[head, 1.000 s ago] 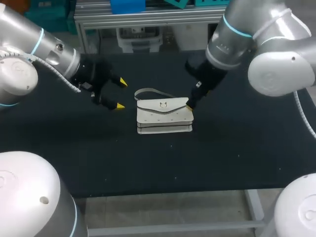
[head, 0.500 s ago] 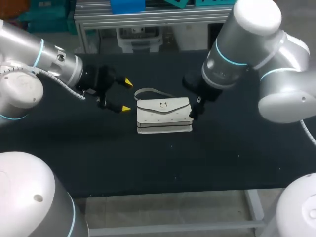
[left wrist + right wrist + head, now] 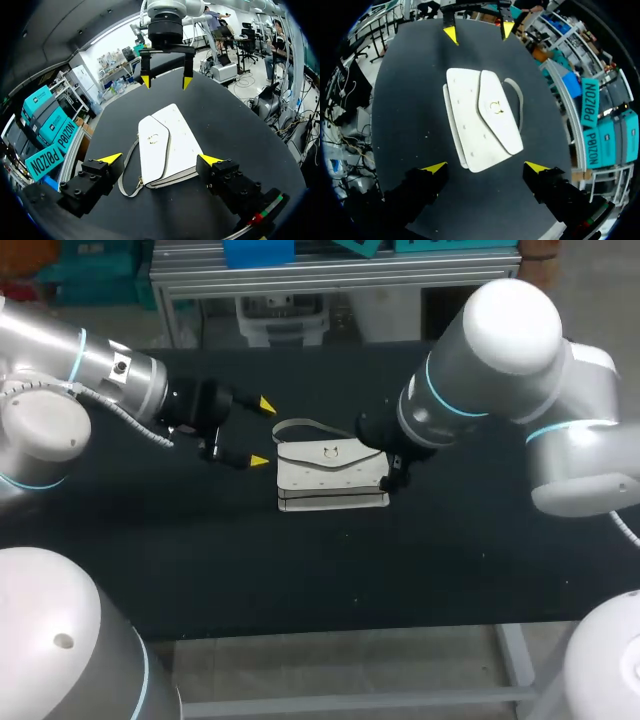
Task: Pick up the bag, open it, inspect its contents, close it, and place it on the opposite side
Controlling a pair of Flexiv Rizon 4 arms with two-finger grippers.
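A white flap bag (image 3: 332, 475) with a metal clasp lies flat on the black table (image 3: 470, 550), its grey strap (image 3: 300, 426) looped behind it. My left gripper (image 3: 262, 433) is open just left of the bag, its yellow tips apart. In the left wrist view the bag (image 3: 167, 150) lies ahead of and partly between the wide-open left gripper (image 3: 160, 160), untouched. My right arm (image 3: 440, 400) hangs over the bag's right end, hiding its own fingers. In the right wrist view the right gripper (image 3: 486, 167) is open, and the bag (image 3: 482, 117) lies just ahead of it.
Each wrist view shows the other gripper facing it across the bag: the right gripper (image 3: 165, 82) and the left gripper (image 3: 479, 31). Bare black tabletop surrounds the bag on all sides. The table's front edge (image 3: 350, 630) runs below.
My right arm has swung leftward over the bag's right end, covering its yellow fingertip. My left gripper has moved right, closer to the bag. The bag has not moved.
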